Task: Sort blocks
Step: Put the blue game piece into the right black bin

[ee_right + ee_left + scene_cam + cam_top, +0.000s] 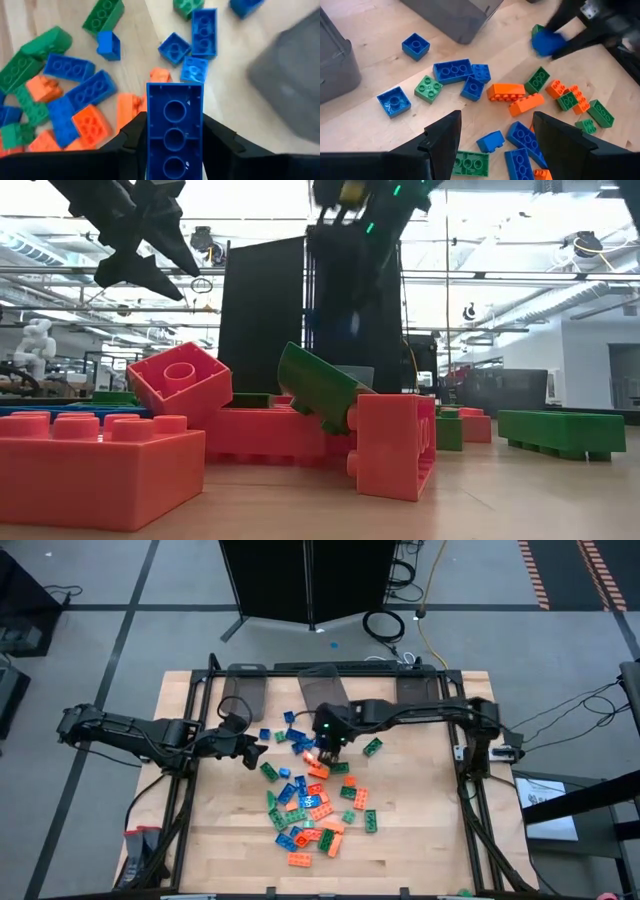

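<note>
From above we see the blocks (312,798) scattered in orange, green and blue down the middle of the table (420,850), with three grey bins (321,690) lined along its far edge. The right gripper (327,752) hangs over the upper end of the pile, but the high view hides what sits between its fingers; only the right wrist view tells us, showing a long blue block (174,131) clamped between the two dark fingers, its hollow underside with three round sockets facing the camera, lifted clear of the blocks on the wood below. The left wrist view catches that same gripper from afar as a blur with a blue block (548,42) in it, above the table. The left gripper (251,752) hovers over bare wood just left of the pile, and its own wrist view shows the fingers (443,140) spread wide with nothing between them, a loose spread of blue, green and orange blocks beneath. The low view adds what none of the others give: a close heap of orange blocks (100,463) with a green block (318,387) tilted against them, and both arms raised well above the tabletop, dark against the room behind.
</note>
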